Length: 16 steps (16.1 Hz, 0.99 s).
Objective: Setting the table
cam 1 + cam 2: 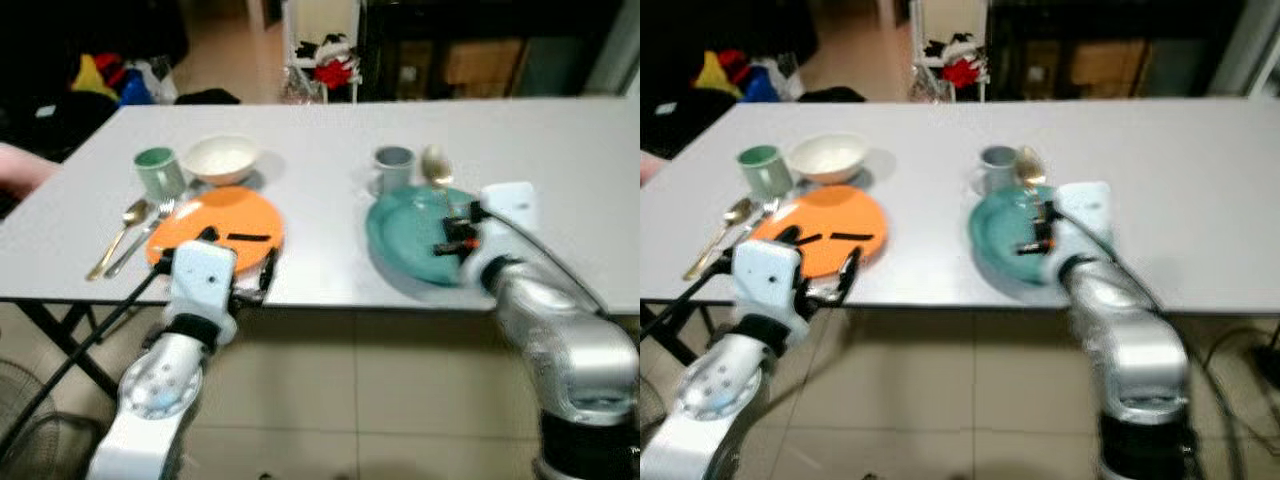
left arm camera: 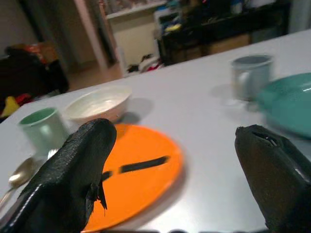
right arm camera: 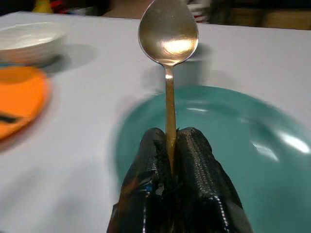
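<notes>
An orange plate [image 1: 215,228] with a short black strip on it lies near the table's front edge. Left of it lie a gold spoon [image 1: 122,232] and a fork [image 1: 150,222]. Behind it stand a green cup [image 1: 158,170] and a white bowl [image 1: 220,158]. My left gripper [image 1: 238,255] hovers open at the table edge, just in front of the orange plate [image 2: 131,179]. My right gripper [image 3: 170,145] is shut on the handle of a gold spoon [image 3: 168,34], held bowl-forward over the teal plate [image 1: 415,240]. A grey cup [image 1: 393,168] stands behind that plate.
The grey table [image 1: 560,170] has bare room on its right half and at the back. Black table legs [image 1: 60,350] and a fan grille [image 1: 20,425] are at the lower left. Clutter and shelves [image 1: 325,60] stand beyond the table. Something pale pink [image 1: 20,170] shows at the left edge.
</notes>
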Tool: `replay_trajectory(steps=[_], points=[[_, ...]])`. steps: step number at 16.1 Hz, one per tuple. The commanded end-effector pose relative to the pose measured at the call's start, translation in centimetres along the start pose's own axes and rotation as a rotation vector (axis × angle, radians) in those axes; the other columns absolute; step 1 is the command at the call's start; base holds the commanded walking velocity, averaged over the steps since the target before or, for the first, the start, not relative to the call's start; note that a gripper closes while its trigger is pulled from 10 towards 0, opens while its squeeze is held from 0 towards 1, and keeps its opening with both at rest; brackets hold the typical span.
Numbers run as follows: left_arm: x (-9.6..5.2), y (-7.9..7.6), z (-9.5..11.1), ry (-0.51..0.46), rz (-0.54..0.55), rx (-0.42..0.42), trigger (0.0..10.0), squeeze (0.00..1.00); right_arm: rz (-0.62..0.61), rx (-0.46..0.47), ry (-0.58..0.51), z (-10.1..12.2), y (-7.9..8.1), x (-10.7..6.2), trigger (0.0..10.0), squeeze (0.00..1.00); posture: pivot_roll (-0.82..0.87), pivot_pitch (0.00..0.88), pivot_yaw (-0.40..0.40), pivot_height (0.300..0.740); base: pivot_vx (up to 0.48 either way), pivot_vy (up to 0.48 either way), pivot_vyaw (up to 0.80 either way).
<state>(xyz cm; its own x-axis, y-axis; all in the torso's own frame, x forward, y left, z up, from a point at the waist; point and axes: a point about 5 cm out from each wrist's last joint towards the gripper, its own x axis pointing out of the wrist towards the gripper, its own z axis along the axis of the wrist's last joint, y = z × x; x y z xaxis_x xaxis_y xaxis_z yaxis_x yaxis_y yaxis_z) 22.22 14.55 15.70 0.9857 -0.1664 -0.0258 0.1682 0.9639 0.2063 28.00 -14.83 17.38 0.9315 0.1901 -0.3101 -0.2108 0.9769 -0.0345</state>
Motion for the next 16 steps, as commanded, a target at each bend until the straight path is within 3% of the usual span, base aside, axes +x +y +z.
replay_trajectory(steps=[1, 11, 16], points=[[0.1, -0.1, 0.1, 0.006, -0.007, 0.005, 10.0, 0.0, -0.013, -0.008, -0.005, 0.5, -0.5, 0.0, 10.0, 0.0, -0.07, 0.0, 0.051, 0.74, 0.255, 0.0, 0.0], [0.1, -1.3, -0.1, 0.024, -0.11, 0.022, 10.0, 0.0, -0.018, -0.039, 0.099, 0.1, -0.4, 1.9, 10.0, 0.0, -0.06, 0.0, 0.044, 0.74, 0.0, 0.0, 0.0], [0.3, -2.2, 0.3, 0.016, -0.206, 0.012, 10.0, 0.0, -0.073, -0.114, 0.194, -0.8, -1.3, 3.4, 10.0, 0.0, -0.06, 0.0, 0.046, 0.74, 0.0, 0.0, 0.0]])
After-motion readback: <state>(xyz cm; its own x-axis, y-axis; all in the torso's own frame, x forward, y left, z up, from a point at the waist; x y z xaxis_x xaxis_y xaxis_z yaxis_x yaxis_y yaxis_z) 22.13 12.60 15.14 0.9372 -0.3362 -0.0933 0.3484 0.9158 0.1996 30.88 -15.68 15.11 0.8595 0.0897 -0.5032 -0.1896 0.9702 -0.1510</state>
